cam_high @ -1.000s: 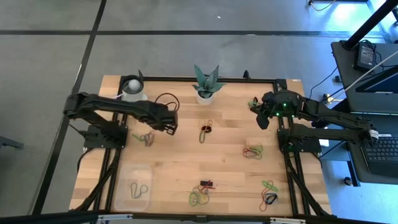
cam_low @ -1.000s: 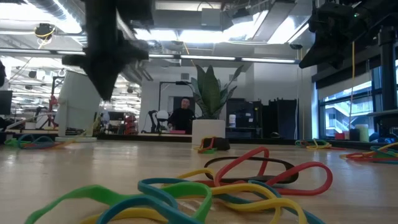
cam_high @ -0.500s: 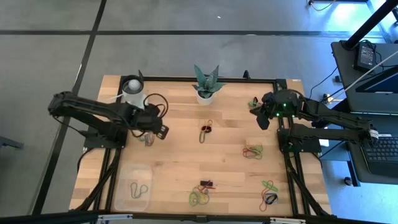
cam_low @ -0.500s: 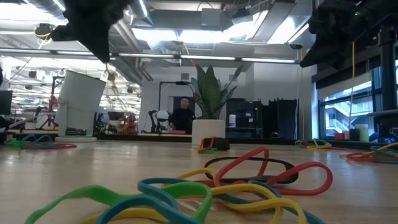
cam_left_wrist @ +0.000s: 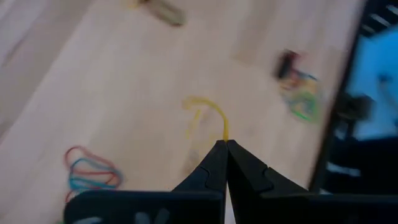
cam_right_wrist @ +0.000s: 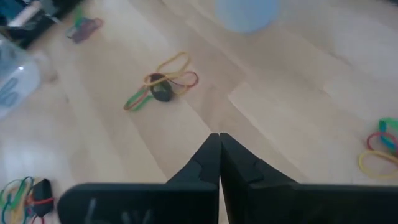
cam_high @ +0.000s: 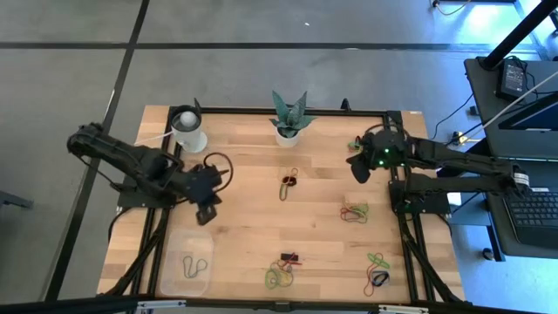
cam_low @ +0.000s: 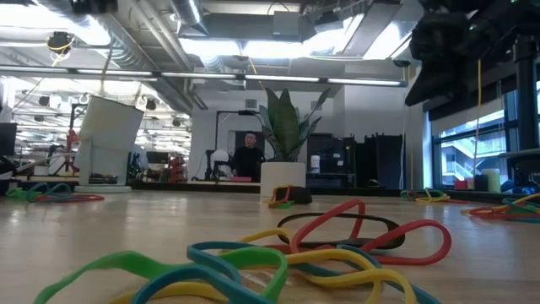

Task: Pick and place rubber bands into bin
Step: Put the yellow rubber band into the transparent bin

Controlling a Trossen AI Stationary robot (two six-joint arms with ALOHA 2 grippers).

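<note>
The left gripper (cam_left_wrist: 222, 144), jaws pinched on a yellow rubber band (cam_left_wrist: 208, 115), should stop right over the bin (cam_high: 186, 265) at seven o'clock, then let go; the right gripper (cam_high: 359, 171) waits, jaws together.

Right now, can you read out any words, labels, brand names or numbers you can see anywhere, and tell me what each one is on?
None can be read in any view.
The bin, white cup and plant pot show no print.
The table carries no markings.
The laptop beside the table is too small to read.
</note>
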